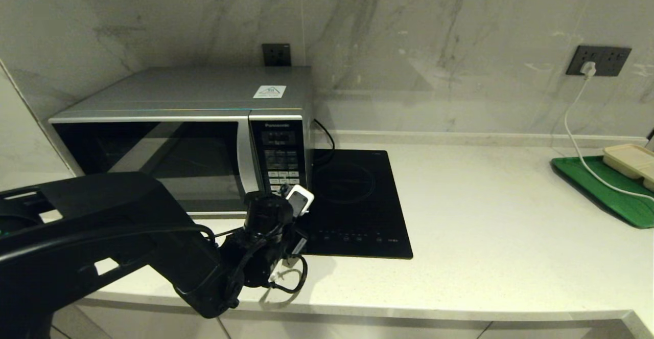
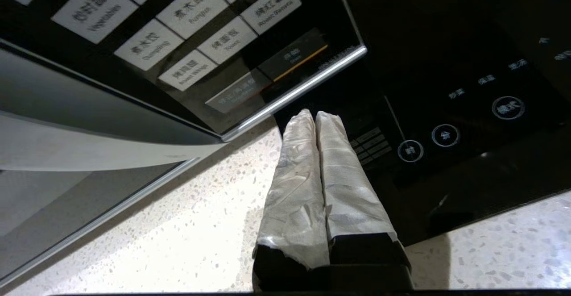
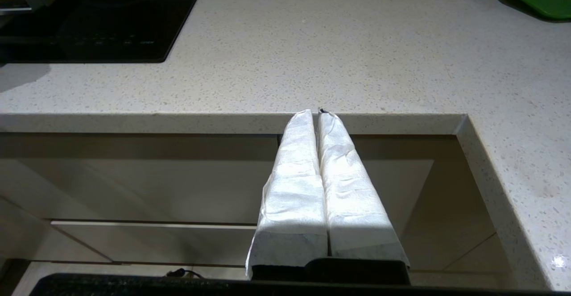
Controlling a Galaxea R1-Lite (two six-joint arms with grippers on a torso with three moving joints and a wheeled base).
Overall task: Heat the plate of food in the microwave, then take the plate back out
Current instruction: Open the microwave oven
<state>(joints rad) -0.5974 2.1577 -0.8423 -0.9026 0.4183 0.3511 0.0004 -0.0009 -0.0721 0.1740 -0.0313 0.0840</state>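
Left gripper pressed together, empty, hovering just below keypad at near right corner of microwave; door closed. Right gripper together, empty, parked off desk near edge.

The Panasonic microwave is silver with a dark glass door and a black keypad of white buttons. The induction cooktop is flat glossy black. The countertop is speckled off-white, the wall grey-veined marble. A green tray carries a beige container.
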